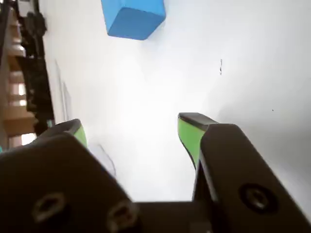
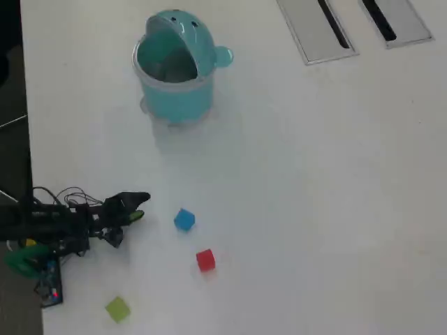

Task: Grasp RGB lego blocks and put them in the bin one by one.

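Wrist view | hand (image 1: 133,133) part open, empty | blue cube (image 1: 133,18) ahead, apparently apart

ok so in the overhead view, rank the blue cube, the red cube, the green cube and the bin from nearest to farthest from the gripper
From the gripper:
1. Blue cube, just right of the jaws.
2. Red cube, lower right, past the blue one.
3. Green cube, below, near the bottom edge.
4. Bin, up top, farthest.

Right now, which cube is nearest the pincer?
The blue cube: it sits just ahead of the open pincer in the overhead view. The red cube lies farther off, and the yellow-green cube is down by the table's near edge.
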